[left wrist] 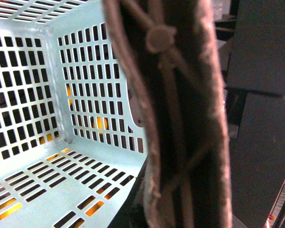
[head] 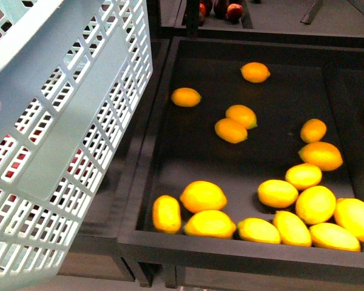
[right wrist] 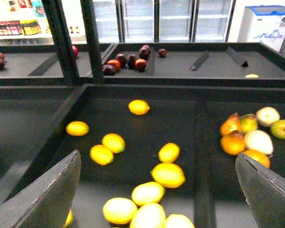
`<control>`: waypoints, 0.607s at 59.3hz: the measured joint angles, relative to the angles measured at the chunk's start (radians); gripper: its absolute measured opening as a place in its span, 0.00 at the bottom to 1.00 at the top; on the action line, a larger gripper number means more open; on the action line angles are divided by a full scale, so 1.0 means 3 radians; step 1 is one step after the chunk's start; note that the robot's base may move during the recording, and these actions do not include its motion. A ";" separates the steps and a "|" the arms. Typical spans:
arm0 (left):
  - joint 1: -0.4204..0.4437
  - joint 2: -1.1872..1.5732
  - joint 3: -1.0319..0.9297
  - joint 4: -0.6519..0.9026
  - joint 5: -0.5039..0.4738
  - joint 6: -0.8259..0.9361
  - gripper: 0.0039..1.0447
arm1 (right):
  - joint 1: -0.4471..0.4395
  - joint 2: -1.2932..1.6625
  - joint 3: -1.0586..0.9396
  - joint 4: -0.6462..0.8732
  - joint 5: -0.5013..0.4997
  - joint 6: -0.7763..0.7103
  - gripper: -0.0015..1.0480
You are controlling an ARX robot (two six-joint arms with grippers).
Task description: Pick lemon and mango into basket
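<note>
The aqua basket (head: pixel 54 139) hangs tilted at the left of the front view, beside the lemon bin. In the left wrist view its slotted floor (left wrist: pixel 38 180) holds nothing, and its brown handle (left wrist: pixel 180 118) fills the middle; my left gripper is shut on that handle, with its fingers hidden behind it. Several lemons (head: pixel 203 196) lie in the dark bin, most of them near its front. My right gripper (right wrist: pixel 156 156) hovers open above the lemons (right wrist: pixel 168 174), touching none. A red-to-orange fruit that looks like the mango (right wrist: pixel 230 124) lies in the adjoining bin.
A dark divider (right wrist: pixel 199 142) separates the lemon bin from the bin of pale green and orange fruits (right wrist: pixel 259 141). Dark red apples (right wrist: pixel 128 61) lie in the bins behind. The lemon bin's raised front rim (head: pixel 230 248) faces me.
</note>
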 joint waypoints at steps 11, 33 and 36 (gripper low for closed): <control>0.0000 0.0000 0.0000 0.0000 -0.0003 0.0005 0.04 | -0.0001 0.0000 0.0000 0.0003 -0.0003 -0.0001 0.92; 0.0000 0.0001 0.0004 0.0000 -0.0005 0.0003 0.04 | -0.0001 0.0000 0.0001 0.0001 -0.0003 -0.0001 0.92; 0.0000 0.0001 0.0004 0.0000 -0.0004 0.0006 0.04 | -0.0001 0.0000 0.0000 0.0001 -0.0003 -0.0001 0.92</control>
